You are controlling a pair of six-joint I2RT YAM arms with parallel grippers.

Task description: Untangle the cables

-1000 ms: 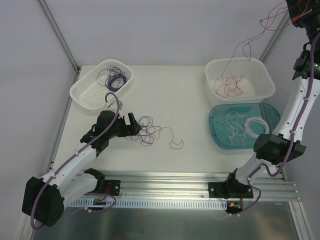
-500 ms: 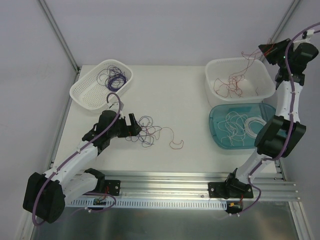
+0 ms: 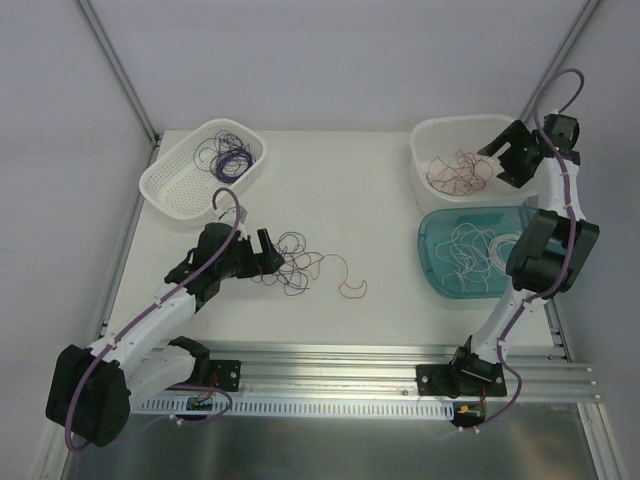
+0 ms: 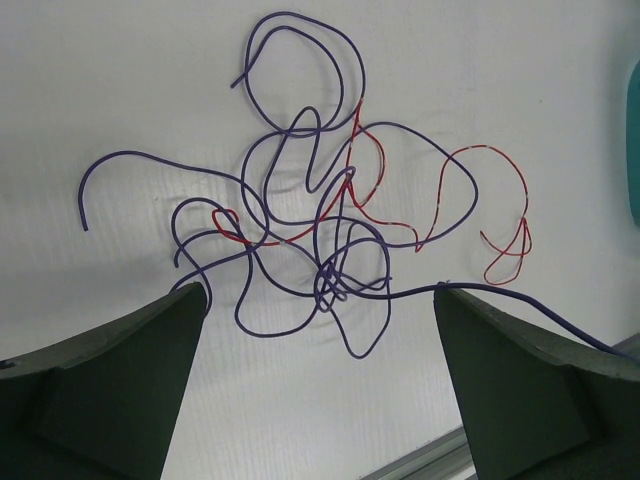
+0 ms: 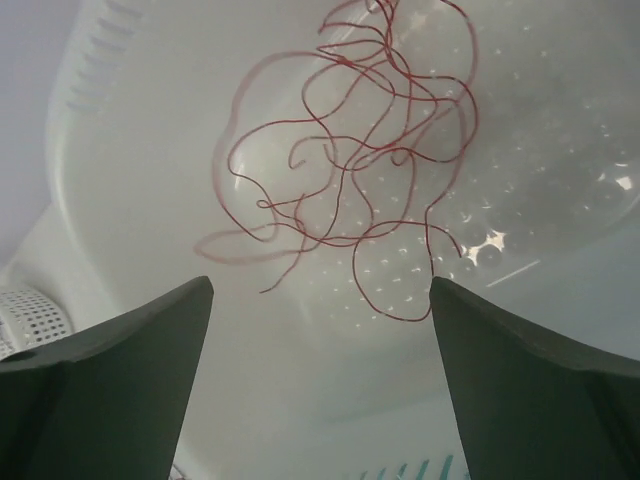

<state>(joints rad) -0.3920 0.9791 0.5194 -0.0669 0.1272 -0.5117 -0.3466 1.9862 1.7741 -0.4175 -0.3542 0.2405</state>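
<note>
One more length has just joined the red cables (image 3: 455, 172) in the white tub (image 3: 430, 140). A second ago the right gripper (image 3: 493, 160) was raised high with a red strand trailing from it down into the tub. Now it has come down to the tub's rim and let go, its jaws standing wide with nothing between them. By my reading, that strand is sorted and the mixed knot on the table (image 3: 380, 210) is what remains.

From the right wrist, the red cables (image 5: 350, 150) lie in a loose heap on the tub floor, ahead of the fingertips and clear of both.

The left gripper (image 3: 268, 258) is spread wide and empty. The tangle of purple and red cables (image 4: 320, 230) lies straight ahead of its gap. The nearest purple loops sit just in front of the tips, and one purple strand runs out along the finger on the right of that view.
</note>
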